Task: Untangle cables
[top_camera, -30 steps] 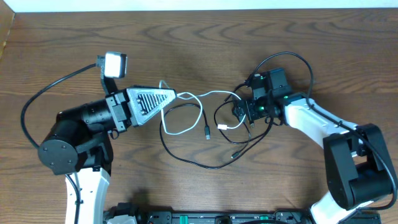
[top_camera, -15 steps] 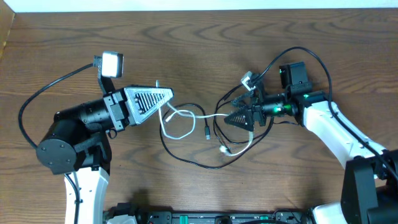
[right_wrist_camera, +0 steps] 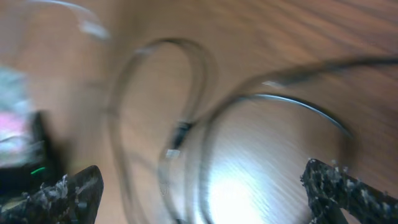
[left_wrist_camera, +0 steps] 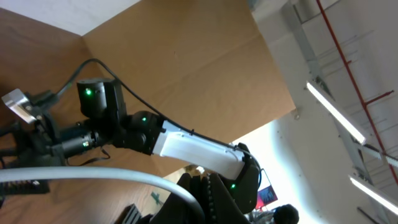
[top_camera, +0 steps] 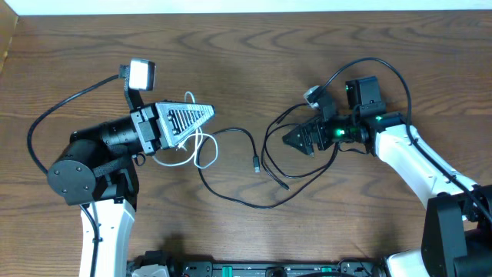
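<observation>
Overhead: left fingers (top_camera: 192, 119) pinch shut on the white cable (top_camera: 204, 151), its loops just left of the black cables (top_camera: 256, 163) on the tabletop (top_camera: 231, 46). The right fingers (top_camera: 294, 138) gape empty to their right. Left wrist: white cable (left_wrist_camera: 93, 174) crosses close. Right wrist: blurred black cables (right_wrist_camera: 200, 81) under wide-spread fingers (right_wrist_camera: 68, 193).

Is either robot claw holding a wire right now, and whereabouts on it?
The left gripper has its jaws shut on the white cable, seemingly near one end. The right gripper is open above the black cables, holding nothing.

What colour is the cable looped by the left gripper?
White cable; overhead view shows it best.
</observation>
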Controlling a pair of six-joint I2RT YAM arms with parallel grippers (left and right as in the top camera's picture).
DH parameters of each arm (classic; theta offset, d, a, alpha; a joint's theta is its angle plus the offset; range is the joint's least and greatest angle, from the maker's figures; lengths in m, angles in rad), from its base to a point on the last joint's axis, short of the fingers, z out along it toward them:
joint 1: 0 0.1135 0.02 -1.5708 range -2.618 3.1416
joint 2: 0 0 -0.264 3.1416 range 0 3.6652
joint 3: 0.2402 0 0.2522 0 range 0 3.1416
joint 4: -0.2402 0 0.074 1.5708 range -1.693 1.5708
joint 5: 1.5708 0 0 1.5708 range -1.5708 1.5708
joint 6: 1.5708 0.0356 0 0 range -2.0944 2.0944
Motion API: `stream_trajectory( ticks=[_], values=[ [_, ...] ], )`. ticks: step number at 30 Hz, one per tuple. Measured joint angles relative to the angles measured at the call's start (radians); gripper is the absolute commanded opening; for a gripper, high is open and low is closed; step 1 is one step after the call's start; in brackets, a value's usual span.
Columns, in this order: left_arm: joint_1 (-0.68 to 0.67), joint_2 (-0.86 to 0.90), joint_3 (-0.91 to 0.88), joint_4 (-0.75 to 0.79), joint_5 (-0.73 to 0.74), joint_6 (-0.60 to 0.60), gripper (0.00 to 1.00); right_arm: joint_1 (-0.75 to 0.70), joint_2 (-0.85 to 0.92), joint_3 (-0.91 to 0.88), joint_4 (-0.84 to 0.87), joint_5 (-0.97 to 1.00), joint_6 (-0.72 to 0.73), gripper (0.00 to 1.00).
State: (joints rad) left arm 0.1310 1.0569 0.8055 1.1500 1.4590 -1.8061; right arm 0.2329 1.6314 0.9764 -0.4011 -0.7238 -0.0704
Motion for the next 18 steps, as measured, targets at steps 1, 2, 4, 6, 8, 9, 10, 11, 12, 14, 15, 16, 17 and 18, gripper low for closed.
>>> stream_trajectory(
  ticks=[1,2,4,6,8,9,10,11,12,14,15,16,17,18],
  values=[
    [0.000,0.000,0.000,0.000,0.003,0.003,0.08,0.000,0.000,0.000,0.000,0.029,0.010,0.99],
    [0.000,0.000,0.000,0.000,0.006,0.004,0.08,-0.001,0.000,0.000,0.001,0.042,0.013,0.99],
    [0.000,0.000,0.000,0.000,0.010,0.007,0.07,-0.001,0.000,0.000,0.002,0.017,-0.005,0.99],
    [0.000,0.002,0.000,0.000,0.010,0.007,0.07,-0.001,0.000,0.000,0.002,-0.056,-0.052,0.99],
    [0.000,0.003,0.000,0.000,0.010,0.007,0.08,0.001,0.000,0.000,-0.005,-0.158,-0.117,0.99],
    [0.000,0.003,0.000,0.000,0.010,0.008,0.07,0.002,0.000,0.000,-0.010,-0.214,-0.151,0.99],
    [0.000,0.004,0.000,0.000,0.010,0.008,0.07,0.004,0.000,0.000,-0.016,-0.274,-0.189,0.99],
    [0.000,0.004,0.000,0.000,0.010,0.008,0.07,0.007,0.000,0.000,-0.022,-0.325,-0.224,0.99],
    [0.000,0.006,0.000,0.000,0.010,0.008,0.08,0.011,0.000,0.000,-0.032,-0.373,-0.262,0.99],
    [0.000,0.011,0.000,0.000,0.010,0.008,0.07,0.026,0.000,0.000,-0.056,-0.458,-0.343,0.99],
    [0.000,0.014,0.000,0.000,0.009,0.008,0.07,0.035,0.000,0.000,-0.063,-0.488,-0.375,0.99],
    [0.000,0.017,0.000,-0.001,0.010,0.008,0.08,0.044,0.000,0.000,-0.066,-0.512,-0.401,0.99],
    [0.000,0.020,0.000,0.000,0.010,0.008,0.07,0.056,0.000,0.000,-0.066,-0.533,-0.426,0.99],
    [0.000,0.021,0.000,-0.001,0.010,0.008,0.07,0.064,0.000,0.000,-0.062,-0.549,-0.441,0.99]
  ],
)
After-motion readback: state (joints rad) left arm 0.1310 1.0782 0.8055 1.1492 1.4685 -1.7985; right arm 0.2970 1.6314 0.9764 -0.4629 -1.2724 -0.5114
